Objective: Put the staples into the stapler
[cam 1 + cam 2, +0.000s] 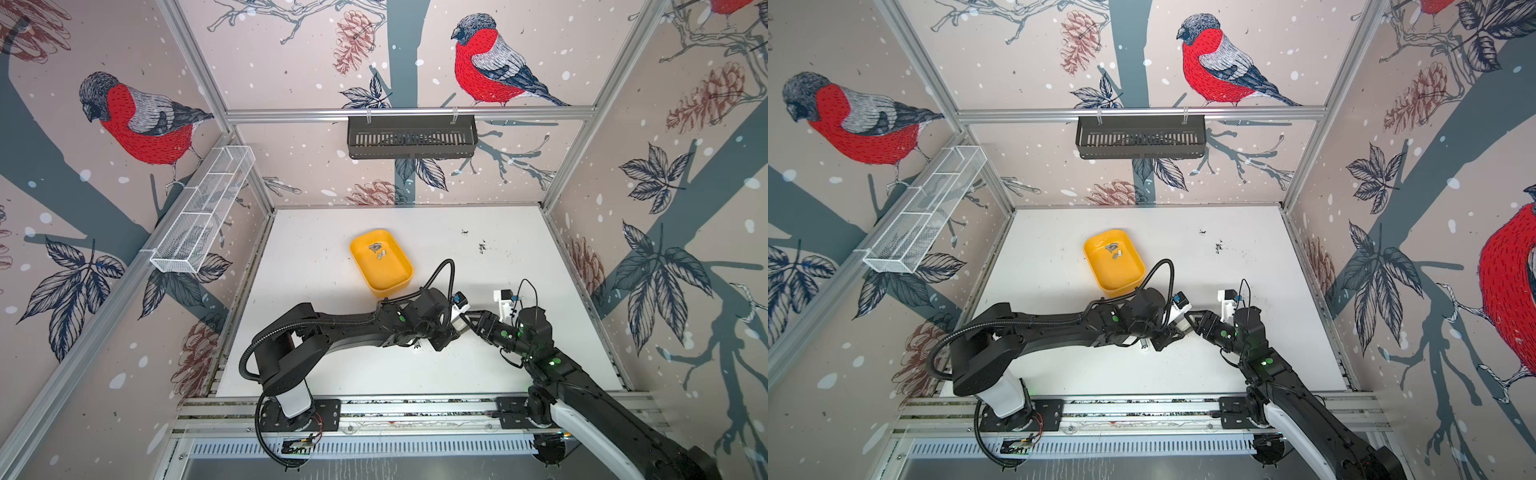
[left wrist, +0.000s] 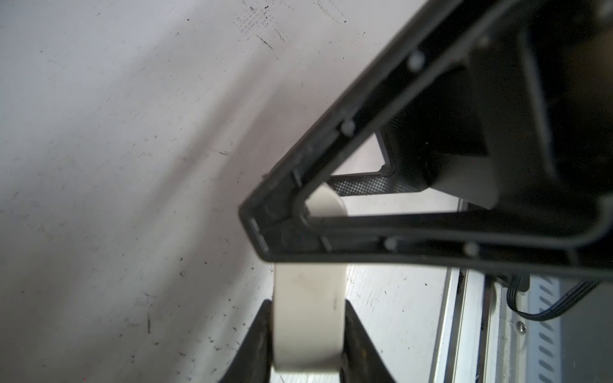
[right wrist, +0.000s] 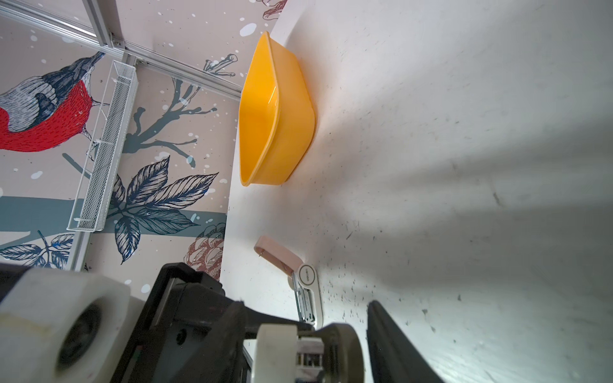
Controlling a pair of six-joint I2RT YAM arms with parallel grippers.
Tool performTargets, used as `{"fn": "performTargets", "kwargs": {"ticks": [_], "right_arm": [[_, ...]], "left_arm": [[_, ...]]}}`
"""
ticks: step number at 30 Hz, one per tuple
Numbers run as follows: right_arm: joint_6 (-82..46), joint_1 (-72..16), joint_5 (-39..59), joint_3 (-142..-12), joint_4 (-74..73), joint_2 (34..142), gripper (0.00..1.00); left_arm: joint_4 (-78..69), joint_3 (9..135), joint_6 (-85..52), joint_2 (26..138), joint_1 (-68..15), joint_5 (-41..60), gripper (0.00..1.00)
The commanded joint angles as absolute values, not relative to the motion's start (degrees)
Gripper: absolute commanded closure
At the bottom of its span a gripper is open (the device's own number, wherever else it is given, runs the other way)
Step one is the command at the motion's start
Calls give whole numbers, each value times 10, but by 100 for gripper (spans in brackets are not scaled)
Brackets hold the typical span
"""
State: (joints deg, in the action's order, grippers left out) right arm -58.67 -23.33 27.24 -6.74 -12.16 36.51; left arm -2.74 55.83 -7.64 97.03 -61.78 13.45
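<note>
Surface [image 1: 332,357]: white, scuffed.

Yellow tray [image 1: 388,274] is sitting toward the rear centre. The staples [image 1: 377,251] are lying loose in its far end, a small heap of grey strips, showing in both top views [image 1: 1115,252].

The stapler [image 3: 306,285] is lying on the surface in front of the tray, under the left arm's wrist. Only a sliver of it is showing in a top view [image 1: 1144,345]. In the right wrist view its pink lid is standing swung up off the white base, and the metal magazine is lying exposed. Whether the magazine is carrying any strips cannot be told.

The left gripper [image 2: 306,345] is reaching across the middle. Its fingers [image 2: 257,351] are standing narrow, clamping a white object [image 2: 306,298], rounded, by its two sides. What this object is cannot be told.

The right gripper [image 1: 471,318] is facing the left one tip to tip, just right of centre. Its fingers [image 2: 335,139] are standing parted. The left wrist view is showing one triangular finger crossing the far end of the white object, and the textured pad of the other beyond it, with a gap between. In the right wrist view one finger is standing just clear of the object, with bare surface showing between them. Whether the other finger is touching cannot be told.
</note>
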Motion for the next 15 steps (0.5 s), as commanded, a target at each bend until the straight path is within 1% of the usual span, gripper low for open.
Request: {"fn": "performTargets", "kwargs": {"ticks": [1, 6, 10, 12, 15], "right_arm": [[-577, -232, 254, -75, -111, 350, 35], [-520, -219, 202, -110, 6, 325, 31], [-453, -213, 142, -148, 87, 317, 26], [-425, -211, 128, -161, 108, 318, 22], [-394, -212, 106, -174, 132, 314, 11]], "left_arm": [[-38, 557, -77, 970, -616, 134, 78], [-26, 564, -73, 976, -603, 131, 79], [-8, 583, -64, 989, -588, 123, 79], [-3, 594, -57, 996, -581, 121, 79], [11, 614, -53, 1012, -574, 110, 79]]}}
